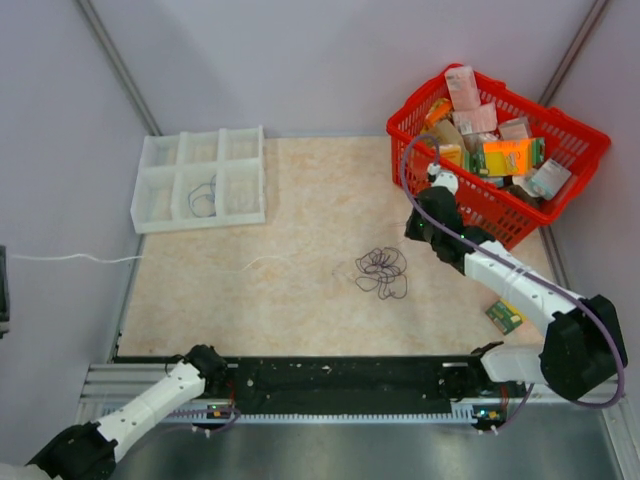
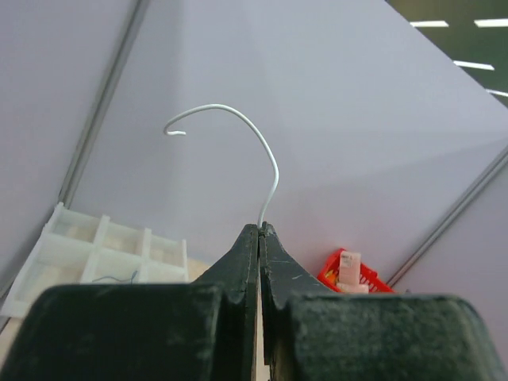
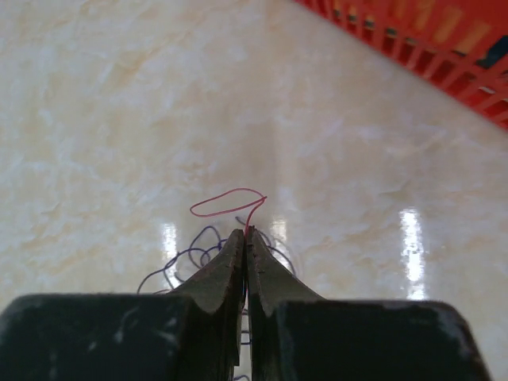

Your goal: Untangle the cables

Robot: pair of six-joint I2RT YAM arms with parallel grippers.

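Note:
A knot of thin dark and purple cables (image 1: 382,272) lies on the beige table, right of centre. My right gripper (image 1: 414,233) hovers just right of it, shut on a thin red wire (image 3: 230,202) that loops up from the fingertips (image 3: 245,233), with purple loops (image 3: 186,258) behind and below them. My left gripper (image 1: 207,354) is raised high at the far left, shut on a pale white wire (image 2: 266,171) that curls upward from its tips (image 2: 260,228). A blue wire (image 1: 203,197) lies in the white tray. A pale strand (image 1: 265,260) lies on the table left of the knot.
A white compartment tray (image 1: 200,135) stands at the back left. A red basket (image 1: 590,140) full of packets stands at the back right, close behind my right arm. A small green packet (image 1: 505,316) lies near the right front. A thin white line (image 1: 70,258) runs off the left edge.

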